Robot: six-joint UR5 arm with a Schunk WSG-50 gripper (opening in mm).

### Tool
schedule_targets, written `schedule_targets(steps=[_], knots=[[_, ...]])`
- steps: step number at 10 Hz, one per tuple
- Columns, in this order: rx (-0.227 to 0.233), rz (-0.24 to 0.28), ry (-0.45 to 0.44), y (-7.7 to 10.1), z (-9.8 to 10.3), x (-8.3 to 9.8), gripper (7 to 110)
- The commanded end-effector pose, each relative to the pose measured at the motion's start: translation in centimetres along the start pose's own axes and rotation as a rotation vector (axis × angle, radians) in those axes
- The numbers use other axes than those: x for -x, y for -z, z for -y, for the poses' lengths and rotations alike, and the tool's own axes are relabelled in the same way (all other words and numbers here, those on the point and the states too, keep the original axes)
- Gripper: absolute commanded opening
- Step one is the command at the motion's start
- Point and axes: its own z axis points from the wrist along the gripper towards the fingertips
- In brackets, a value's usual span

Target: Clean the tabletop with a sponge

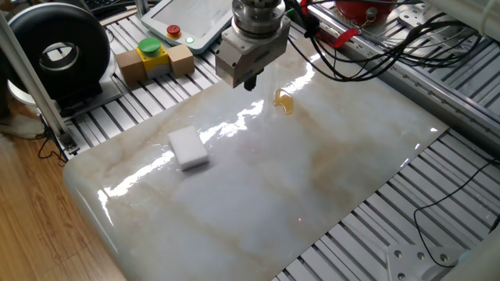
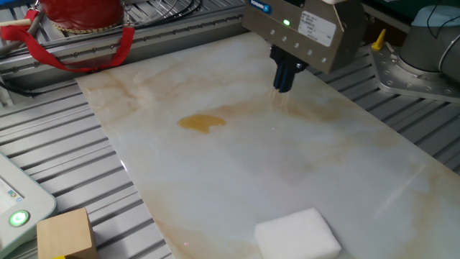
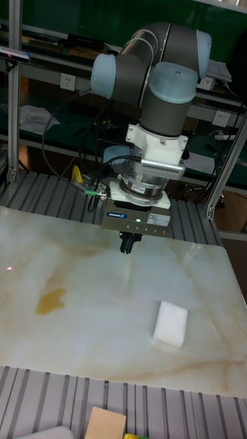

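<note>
The tabletop (image 1: 312,179) (image 2: 287,173) (image 3: 103,322) is a glossy white marble-look slab with beige veins. An amber stain (image 1: 283,101) (image 2: 202,123) (image 3: 51,300) sits on it. The sponge (image 1: 188,147) (image 2: 297,234) (image 3: 169,324), a white foam block, lies flat on the slab by itself. My gripper (image 1: 251,83) (image 2: 283,80) (image 3: 127,245) hangs above the slab's far edge with its dark fingers pressed together, holding nothing. It is well away from the sponge and a short way from the stain.
A tan cardboard box (image 1: 154,60) (image 2: 66,232) with a yellow-green button stands on the ribbed aluminium frame (image 1: 125,113). Beside it are a tablet with lit buttons (image 1: 187,23), a black round device (image 1: 56,48), a red object (image 2: 75,14) and loose cables (image 1: 375,47).
</note>
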Motion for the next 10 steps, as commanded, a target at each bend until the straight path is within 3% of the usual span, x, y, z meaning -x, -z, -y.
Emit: schedule_targets(steps=[1,3,7,8,10], knots=[[-0.064,-0.018,-0.005,0.2,1.7,-0.4,7],[-0.067,-0.049,-0.041,0.2,1.7,-1.3,7],[-0.041,-0.031,-0.014,0.2,1.1,-0.8,7],[-0.041,-0.012,0.000,0.1,1.1,-0.3,7],[-0.026,0.003,-0.039,-2.1,-2.1,2.2,7]])
